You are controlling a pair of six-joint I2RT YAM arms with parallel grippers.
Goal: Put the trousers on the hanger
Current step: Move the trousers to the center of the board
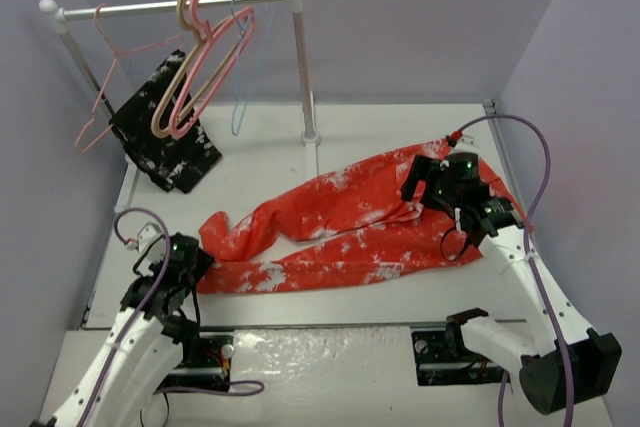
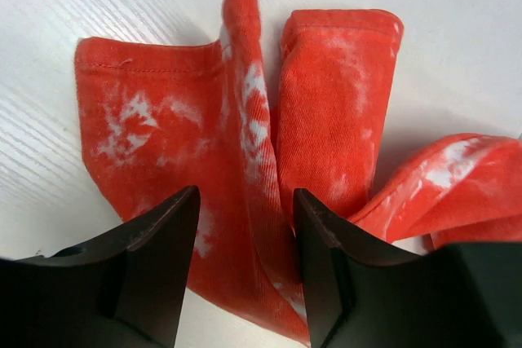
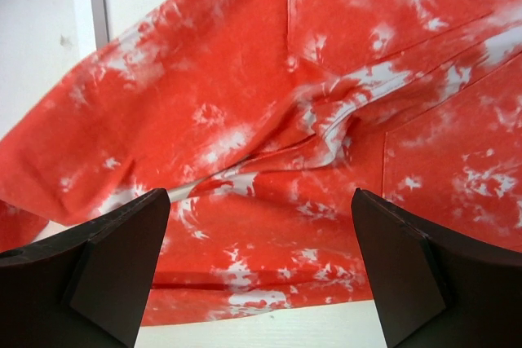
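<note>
The red-orange trousers [image 1: 350, 227] lie across the table, waist at the right and the two leg ends at the near left. My left gripper [image 1: 195, 265] sits at those leg ends. In the left wrist view it [image 2: 245, 195] is open part way, low over the cuffs [image 2: 163, 128], with a raised fold of cloth between its fingers. My right gripper [image 1: 422, 182] hovers over the waist part, wide open with nothing between its fingers [image 3: 259, 195]. The light-blue wire hanger [image 1: 240, 97] hangs on the rail at the back, away from both grippers.
The white rail [image 1: 170, 7] also carries a thin pink wire hanger [image 1: 100, 97] and thicker pink and beige hangers [image 1: 195, 77]. A black speckled garment [image 1: 165, 147] hangs below them. The rack's right post [image 1: 300, 67] stands behind the trousers.
</note>
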